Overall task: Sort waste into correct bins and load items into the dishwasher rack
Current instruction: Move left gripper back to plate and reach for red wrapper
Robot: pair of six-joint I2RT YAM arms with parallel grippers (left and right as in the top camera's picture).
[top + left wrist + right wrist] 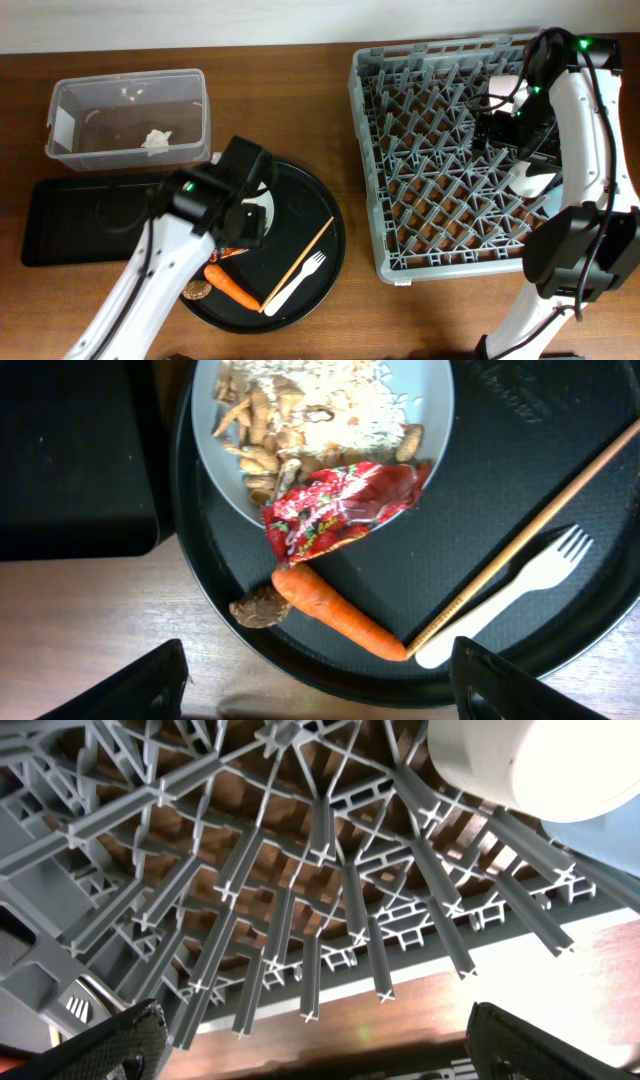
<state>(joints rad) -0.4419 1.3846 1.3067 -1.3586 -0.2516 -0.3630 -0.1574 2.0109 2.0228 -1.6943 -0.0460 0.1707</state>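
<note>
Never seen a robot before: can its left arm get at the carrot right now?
Probably yes: the left gripper hangs open above the carrot, nothing covers it, though the red wrapper lies beside its thick end.

From overhead we look down at a slant on the table (300, 70). Our left wrist camera faces down, close, past the left fingers (140, 685) onto the round black tray (520, 490). Our right wrist camera looks closely beyond the right fingers (110, 1045) into the dishwasher rack (320, 830). Overhead shares both.

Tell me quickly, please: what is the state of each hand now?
Left hand: open, holding nothing.
Right hand: open, holding nothing.
</note>
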